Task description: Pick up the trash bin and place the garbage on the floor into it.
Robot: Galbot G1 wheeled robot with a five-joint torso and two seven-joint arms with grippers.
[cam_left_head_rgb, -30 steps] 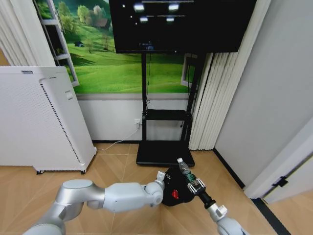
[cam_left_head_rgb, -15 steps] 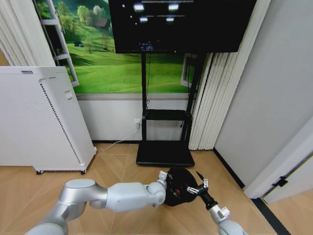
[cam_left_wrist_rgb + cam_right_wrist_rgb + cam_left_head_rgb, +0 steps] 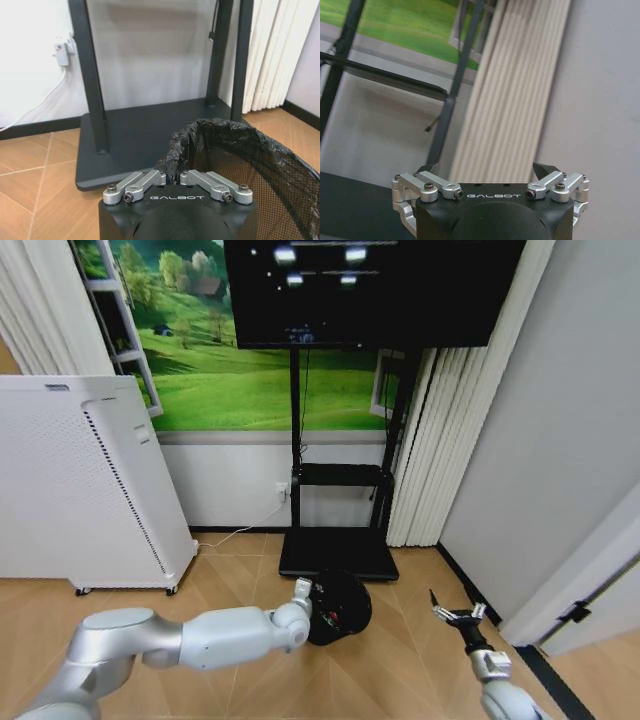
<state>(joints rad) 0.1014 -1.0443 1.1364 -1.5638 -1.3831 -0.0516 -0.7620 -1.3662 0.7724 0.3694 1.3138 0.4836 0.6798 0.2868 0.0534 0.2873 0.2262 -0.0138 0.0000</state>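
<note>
cabinet (image 3: 80, 485): white perforated unit at the far left, standing on the floor against the wall; a strip of bare boards runs along its front edge.
floor (image 3: 390, 670): light tan herringbone wood; bare boards lie between the bin and the right gripper, and more below the left arm toward the near edge of the head view.
left gripper (image 3: 318, 602): at the end of the left arm, which reaches across from the lower left; fingers closed together on the bin's rim, pinching the black liner, as the left wrist view shows (image 3: 172, 179).
trash bin (image 3: 340, 606): small round black bin with mesh sides and a crumpled black liner over the rim; it sits tilted at the left gripper, just in front of the stand's base plate. whether it touches the floor cannot be told. what is inside cannot be made out.
tv stand (image 3: 338, 550): black, two posts and a flat base plate against the wall; the near edge of the base plate is just behind the bin.
screen (image 3: 370, 290): dark panel on the stand, well above the work.
curtain (image 3: 440, 440): pale pleated folds right of the stand, reaching down to the floor.
right gripper (image 3: 457, 615): low on the right, well apart from the bin; fingers spread wide with nothing between them, near the dark skirting of the grey wall.
grey wall (image 3: 560, 440): closes the right side.
</note>
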